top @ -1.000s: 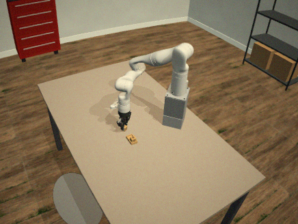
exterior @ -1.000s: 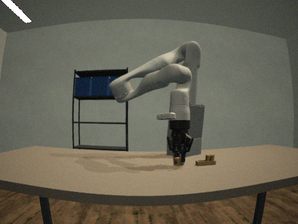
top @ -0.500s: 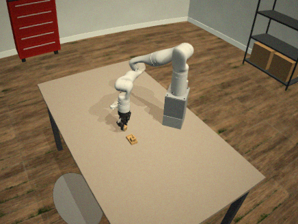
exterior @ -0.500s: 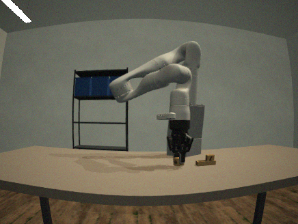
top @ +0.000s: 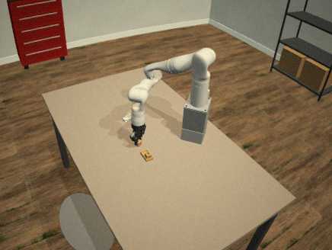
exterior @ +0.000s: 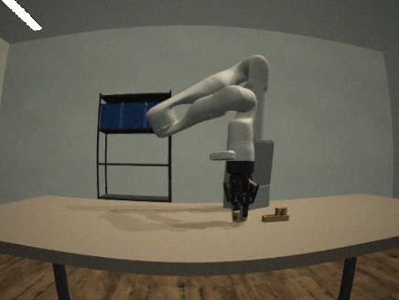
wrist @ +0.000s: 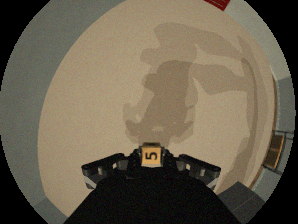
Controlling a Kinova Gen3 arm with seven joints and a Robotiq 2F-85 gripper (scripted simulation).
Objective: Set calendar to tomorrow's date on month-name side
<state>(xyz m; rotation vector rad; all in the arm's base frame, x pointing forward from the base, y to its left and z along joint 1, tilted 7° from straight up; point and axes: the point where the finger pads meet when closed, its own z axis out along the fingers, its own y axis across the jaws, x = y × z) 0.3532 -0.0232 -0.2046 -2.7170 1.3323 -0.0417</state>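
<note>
One cube (wrist: 150, 155) clamped between jaws, "5" showing, tray (top: 146, 155) nearby

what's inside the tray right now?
One cube stands at one end of the wooden tray; the remaining floor looks bare. The other cube, showing a 5, is outside it, held in the gripper. The tray cube's digit is unreadable.

The white arm (top: 179, 62) folds over from its pedestal and drops its wrist straight down; the black gripper (exterior: 239, 215) points at the table, fingers clamped on a cube (wrist: 150, 155) showing a 5.
</note>
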